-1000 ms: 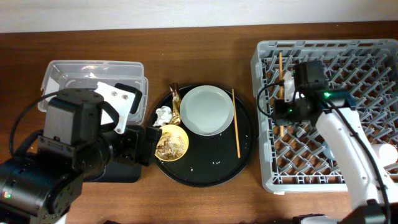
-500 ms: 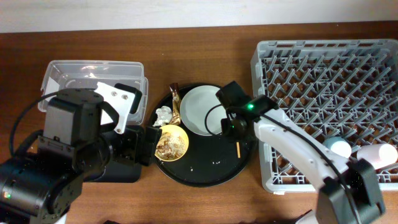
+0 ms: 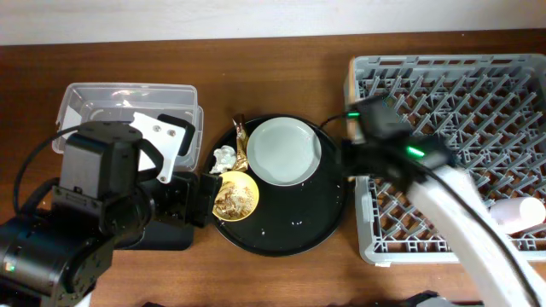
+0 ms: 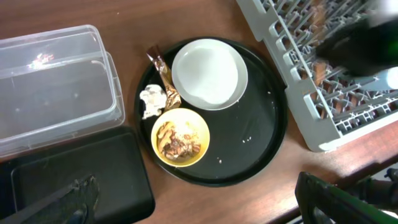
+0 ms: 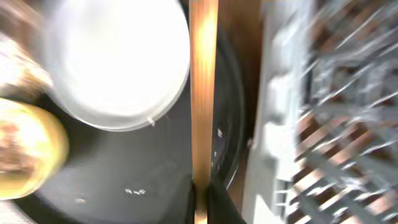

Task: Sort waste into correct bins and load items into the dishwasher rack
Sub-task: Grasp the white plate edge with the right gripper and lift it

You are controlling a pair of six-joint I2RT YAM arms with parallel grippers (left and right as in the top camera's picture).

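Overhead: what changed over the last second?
The right gripper swung from the rack to the round tray, took hold of the chopstick beside the plate, and is carrying it toward the rack. Left arm, bowl, tissue, wrapper unmoved.

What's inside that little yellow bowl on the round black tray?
Brownish-white food scraps lie heaped in the yellow bowl. They cover its bottom, so whatever sits under them cannot be seen.
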